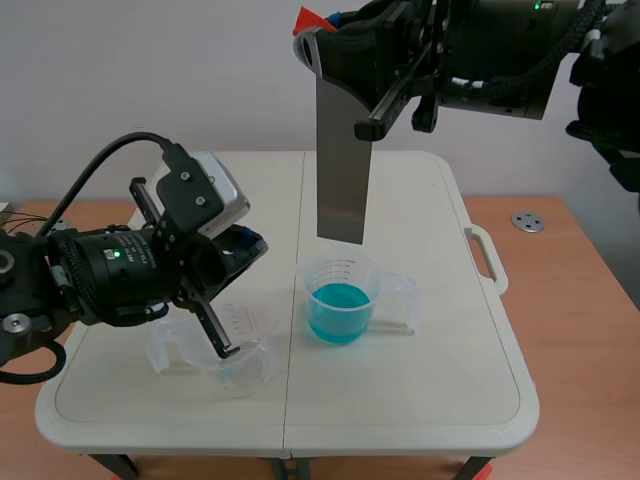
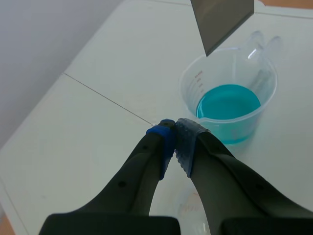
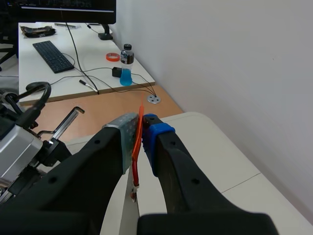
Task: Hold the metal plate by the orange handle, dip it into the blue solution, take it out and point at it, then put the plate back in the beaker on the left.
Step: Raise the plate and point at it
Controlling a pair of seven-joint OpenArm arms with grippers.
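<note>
Steel-grey and hanging straight down, the metal plate (image 1: 343,160) is off the table (image 1: 430,400) altogether. Its lower edge is in the air just above the rim of the clear beaker (image 1: 362,272) that holds the blue solution (image 1: 338,305), and touches neither. The right hand (image 3: 144,125) is raised high and clamped on the orange handle (image 1: 308,20) at the plate's upper end, with the thin orange tab pinched in its grip, so the first step, holding the plate by the handle, is done. The left hand (image 2: 174,128) is closed on nothing. It hovers low over the empty beaker (image 1: 240,372) on the left, and its tip aims across toward the blue beaker and the plate's lower corner above it. Whether the plate has been dipped I cannot tell: no drops or blue film show on the metal, though the surface is too plain to judge. To my reading, the closed, aimed left hand suggests the pointing step, which would put the dip and lift-out behind. If so, what is left is to carry the plate over and lower it into the empty beaker, and the left hand would first need to move clear of that beaker.
</note>
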